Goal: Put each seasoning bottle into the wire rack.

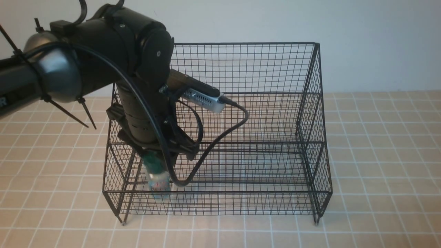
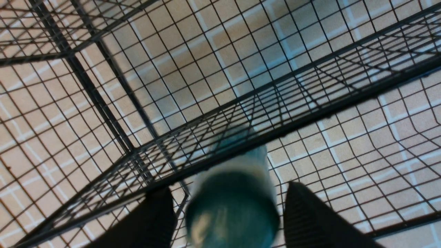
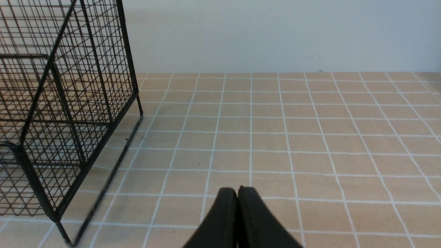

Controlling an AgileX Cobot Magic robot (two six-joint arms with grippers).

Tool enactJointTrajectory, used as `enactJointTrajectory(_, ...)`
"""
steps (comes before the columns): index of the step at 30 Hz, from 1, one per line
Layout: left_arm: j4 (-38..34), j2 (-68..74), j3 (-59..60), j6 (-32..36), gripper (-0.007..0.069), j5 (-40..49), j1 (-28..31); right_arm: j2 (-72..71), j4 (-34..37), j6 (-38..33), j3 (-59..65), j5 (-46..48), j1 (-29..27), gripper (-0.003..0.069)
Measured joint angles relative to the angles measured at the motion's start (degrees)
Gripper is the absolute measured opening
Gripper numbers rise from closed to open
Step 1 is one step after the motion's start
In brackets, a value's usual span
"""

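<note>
Seasoning bottle (image 1: 158, 175), cap up and a little tilted, is inside the wire rack (image 1: 217, 191), at the front edge near the left corner. The left pincer (image 2: 231, 210) stands apart around its green cap, a gap showing on either side; the right pincer (image 3: 237, 193) is together. Release looks to be the step in hand; next, probably, a straight lift clear. Count: one bottle, one rack.
</note>
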Motion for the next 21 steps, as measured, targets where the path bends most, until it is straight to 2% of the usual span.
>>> enactJointTrajectory(3,-0.1,0.0,0.0,0.0,0.0480,0.1,0.0,0.0,0.0,0.0,0.0,0.0,0.0,-0.0015)
enactJointTrajectory(6,0.0,0.0,0.0,-0.1,0.0509,0.1,0.0,0.0,0.0,0.0,0.0,0.0,0.0,-0.0015)
enactJointTrajectory(15,0.8,0.0,-1.0,-0.2,0.0519,0.6,0.0,0.0,0.0,0.0,0.0,0.0,0.0,-0.0015)
enactJointTrajectory(19,3.1,-1.1,-4.1,-1.5,0.0451,0.8,0.0,0.0,0.0,0.0,0.0,0.0,0.0,-0.0015)
enactJointTrajectory(21,4.3,-3.5,-6.9,-2.3,0.0312,0.5,0.0,0.0,0.0,0.0,0.0,0.0,0.0,-0.0015)
